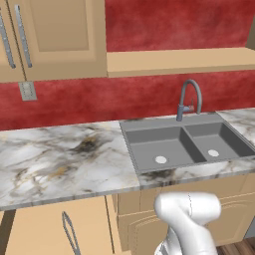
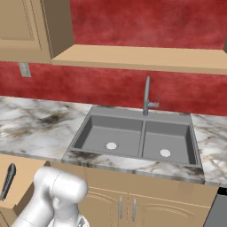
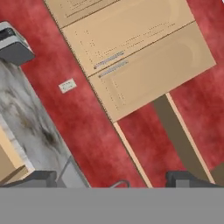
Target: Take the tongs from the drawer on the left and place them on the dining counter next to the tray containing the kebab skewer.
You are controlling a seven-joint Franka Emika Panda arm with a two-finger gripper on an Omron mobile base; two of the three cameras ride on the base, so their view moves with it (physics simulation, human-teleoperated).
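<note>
- The gripper [image 3: 111, 177] points up at the red wall and the tan upper cabinets [image 3: 131, 52], its two dark fingertips [image 3: 37, 178] set wide apart with nothing between them.
- In the hand view the camera is rolled hard over: the marble worktop [image 3: 26, 113] runs down the left side, a wall socket [image 3: 67, 85] sits on the red wall, and a grey appliance [image 3: 13, 46] pokes in at the top left corner.
- Moving outward, the white arm [image 1: 189, 219] rises from the base right in front of the grey sink [image 1: 184, 144], with the curved tap [image 1: 189, 102] behind the basins.
- The drawer [image 1: 60, 229] is pulled out below the worktop, to the left of the arm, and lying in it are the tongs [image 1: 71, 233], slim and grey; the right base view shows a dark slim piece [image 2: 8, 179] in that same open drawer, too small there to name for sure.
- My read: this is the very first step, the reach, with nothing picked up yet.
- Next move calls for swinging the hand down and to the left, pitching it over the open drawer, lining the jaws across the narrow arms of the tongs, then closing.
- The carry to the dining counter looks a long way off yet.
</note>
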